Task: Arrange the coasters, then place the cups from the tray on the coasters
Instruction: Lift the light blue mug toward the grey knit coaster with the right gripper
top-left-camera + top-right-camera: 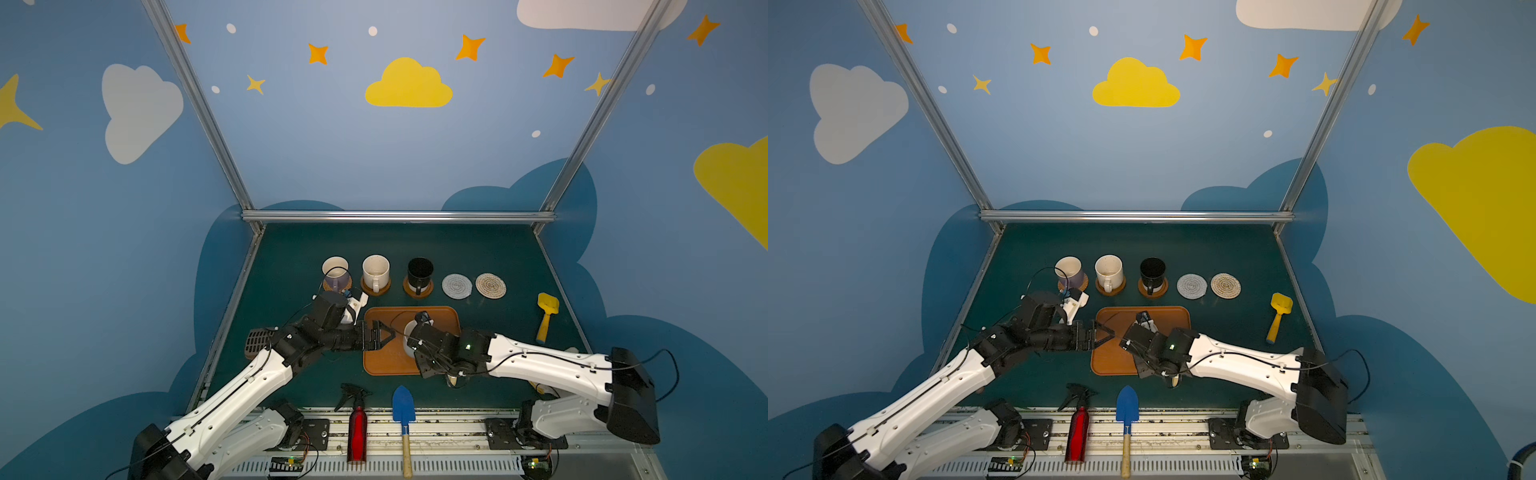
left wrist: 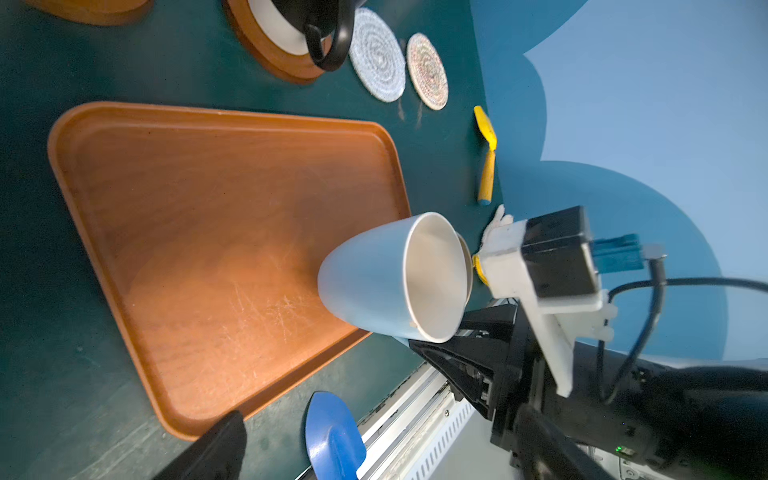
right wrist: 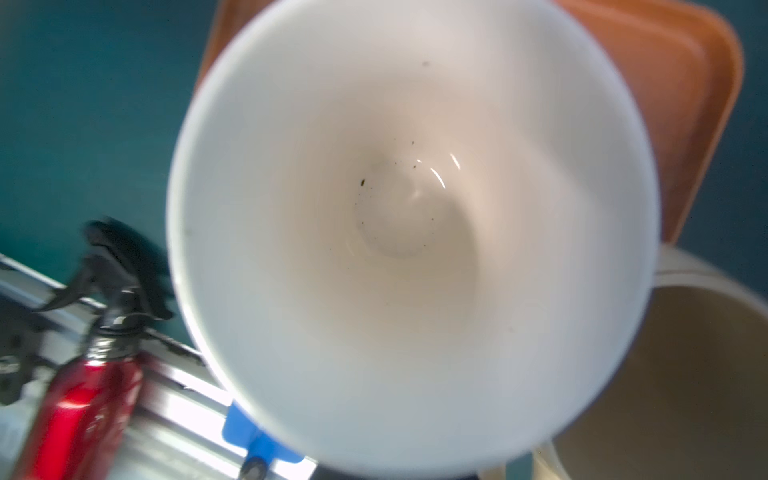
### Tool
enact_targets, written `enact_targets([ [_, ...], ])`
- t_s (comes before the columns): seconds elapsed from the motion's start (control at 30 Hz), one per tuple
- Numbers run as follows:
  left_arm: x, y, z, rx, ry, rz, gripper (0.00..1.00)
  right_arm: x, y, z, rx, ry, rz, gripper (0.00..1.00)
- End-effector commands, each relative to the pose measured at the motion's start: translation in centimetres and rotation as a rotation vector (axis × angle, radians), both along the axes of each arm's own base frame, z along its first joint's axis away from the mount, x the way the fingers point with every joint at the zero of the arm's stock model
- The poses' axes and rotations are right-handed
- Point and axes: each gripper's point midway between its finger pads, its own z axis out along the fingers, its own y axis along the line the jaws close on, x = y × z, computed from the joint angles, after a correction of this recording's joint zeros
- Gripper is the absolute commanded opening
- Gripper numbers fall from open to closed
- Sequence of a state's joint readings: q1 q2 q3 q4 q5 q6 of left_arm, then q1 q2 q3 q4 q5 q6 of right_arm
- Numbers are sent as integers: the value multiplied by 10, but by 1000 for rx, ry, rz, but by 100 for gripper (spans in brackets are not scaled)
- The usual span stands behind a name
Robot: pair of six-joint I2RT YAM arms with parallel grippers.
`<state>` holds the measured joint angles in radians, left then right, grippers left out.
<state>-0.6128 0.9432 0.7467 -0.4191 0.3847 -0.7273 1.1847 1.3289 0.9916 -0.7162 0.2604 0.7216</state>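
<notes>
**Right gripper** (image 2: pixel 432 338): closed on the light blue mug (image 2: pixel 374 282), gripping it at the rim on the side nearest the arm. The mug is roughly upright, mouth up, over the near right part of the tray (image 1: pixel 384 363). Whether its base touches the tray cannot be told. The mug's pale, speckled inside fills the right wrist view.

**Left gripper** (image 1: pixel 380 334): jaws wide apart, holding nothing. It hovers over the tray's left edge, pointing toward the light blue mug.

**Row behind the tray**, left to right in both top views:
- lilac mug (image 1: pixel 336 272) on the woven coaster (image 1: pixel 348 286)
- cream mug (image 1: pixel 375 270) on a wooden coaster (image 1: pixel 385 287)
- black mug (image 1: pixel 420 272) on a second wooden coaster (image 1: pixel 418 295)
- grey-white rope coaster (image 1: pixel 456 286), uncovered
- beige rope coaster (image 1: pixel 491 285), uncovered, just beside the grey-white one

**Tan mug** (image 3: pixel 685 365): at the tray's near right corner. In the top views it is largely hidden under the right arm.

**Also on the table:** yellow scoop (image 1: pixel 546 316) at the far right; red spray bottle (image 1: pixel 357 432) and blue trowel (image 1: pixel 404 409) at the near edge.
</notes>
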Motion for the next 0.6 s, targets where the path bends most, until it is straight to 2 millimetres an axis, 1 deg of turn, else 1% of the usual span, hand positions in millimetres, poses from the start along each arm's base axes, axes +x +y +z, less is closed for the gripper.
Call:
enact_targets([
  [0.0,4,-9,34,-104,-64,-16,100,19,10,50,120,-92,7,0],
  [0.1,9,-16,55,-150,-107,-33,100,31,3,66,144,-108,-4,0],
  [0.23,18,-24,71,-170,-146,-47,100,44,-8,83,158,-136,-10,0],
  [0.43,39,-42,87,-236,-178,-51,100,67,-28,106,178,-150,-37,0],
  [0.5,47,-49,88,-242,-173,-44,100,76,-36,112,169,-164,-50,0],
  [0.57,57,-54,85,-196,-163,-14,100,86,-46,117,159,-180,-68,0],
])
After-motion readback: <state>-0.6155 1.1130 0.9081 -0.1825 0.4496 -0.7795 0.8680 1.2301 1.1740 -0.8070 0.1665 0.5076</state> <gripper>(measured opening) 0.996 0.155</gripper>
